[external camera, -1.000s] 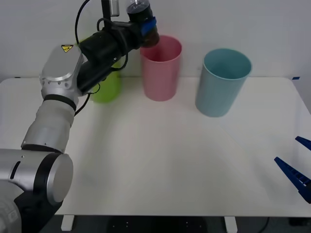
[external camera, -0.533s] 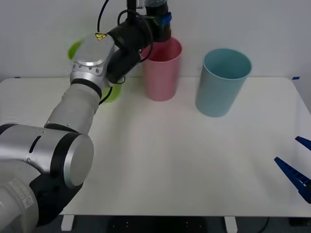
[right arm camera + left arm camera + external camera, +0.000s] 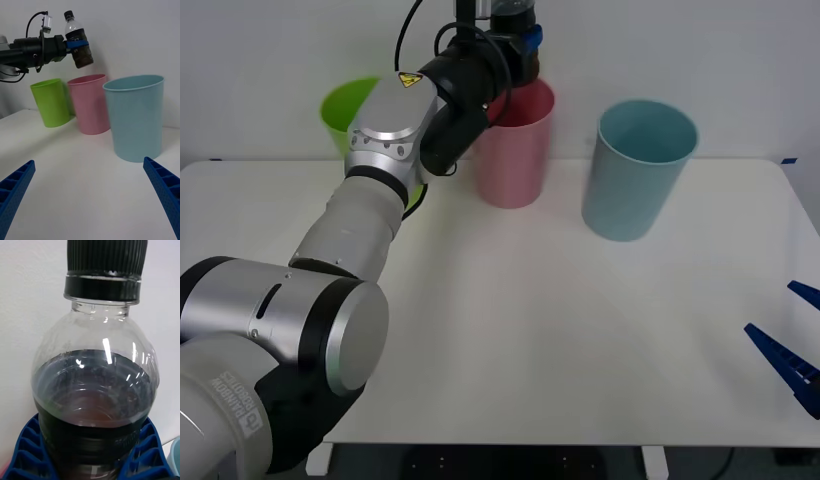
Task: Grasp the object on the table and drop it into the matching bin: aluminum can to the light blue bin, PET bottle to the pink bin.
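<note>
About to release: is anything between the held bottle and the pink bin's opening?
Nothing visible. The left pincer holds the PET bottle in the air above the pink bin, whose open mouth is uncovered.

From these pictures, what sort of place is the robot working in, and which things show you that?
Probably a lab or test room set up for a sorting trial: a bare white table against a plain wall, three coloured bins including the pink bin and light blue bin, and the left gripper holding the PET bottle.

Silver-and-black arm (image 3: 330,270), blue ribbed jaws
</note>
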`<state>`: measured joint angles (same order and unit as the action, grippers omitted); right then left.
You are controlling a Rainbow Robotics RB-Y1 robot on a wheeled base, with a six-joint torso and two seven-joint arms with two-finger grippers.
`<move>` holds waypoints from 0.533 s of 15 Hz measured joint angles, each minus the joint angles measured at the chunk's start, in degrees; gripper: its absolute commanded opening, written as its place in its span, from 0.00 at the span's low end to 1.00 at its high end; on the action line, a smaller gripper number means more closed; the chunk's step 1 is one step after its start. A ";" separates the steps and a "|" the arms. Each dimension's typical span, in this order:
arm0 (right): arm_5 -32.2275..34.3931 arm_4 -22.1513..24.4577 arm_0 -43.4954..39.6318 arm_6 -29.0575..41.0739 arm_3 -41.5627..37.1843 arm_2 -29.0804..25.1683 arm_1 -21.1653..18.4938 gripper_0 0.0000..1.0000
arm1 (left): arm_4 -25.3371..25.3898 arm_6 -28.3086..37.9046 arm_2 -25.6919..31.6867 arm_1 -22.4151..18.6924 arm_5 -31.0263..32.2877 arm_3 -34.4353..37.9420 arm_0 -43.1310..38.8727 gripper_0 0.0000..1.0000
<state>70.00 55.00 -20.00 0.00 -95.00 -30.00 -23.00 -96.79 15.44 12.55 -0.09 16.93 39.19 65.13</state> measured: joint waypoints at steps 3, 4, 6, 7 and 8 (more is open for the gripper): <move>0.00 0.00 0.00 0.00 0.00 0.00 0.00 1.00 | 1.66 -0.23 -0.09 -0.03 0.06 0.00 -0.07 1.00; 0.00 0.00 0.00 0.00 0.00 0.00 0.00 1.00 | 2.04 -0.26 -0.08 -0.10 0.19 0.00 -0.10 1.00; 0.00 0.00 0.00 0.00 0.00 0.00 0.00 1.00 | 2.83 -0.25 -0.08 -0.25 0.37 0.00 -0.22 1.00; 0.00 0.00 0.00 0.00 0.00 0.00 0.00 1.00 | 3.30 -0.27 -0.08 -0.50 0.46 0.00 -0.38 1.00; 0.00 0.00 0.00 0.00 0.00 0.00 0.00 1.00 | 3.81 -0.29 -0.08 -0.79 0.64 0.00 -0.56 1.00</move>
<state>70.00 55.00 -20.00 0.00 -95.00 -30.00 -23.00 -92.98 15.15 12.47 -0.88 17.57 39.19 64.57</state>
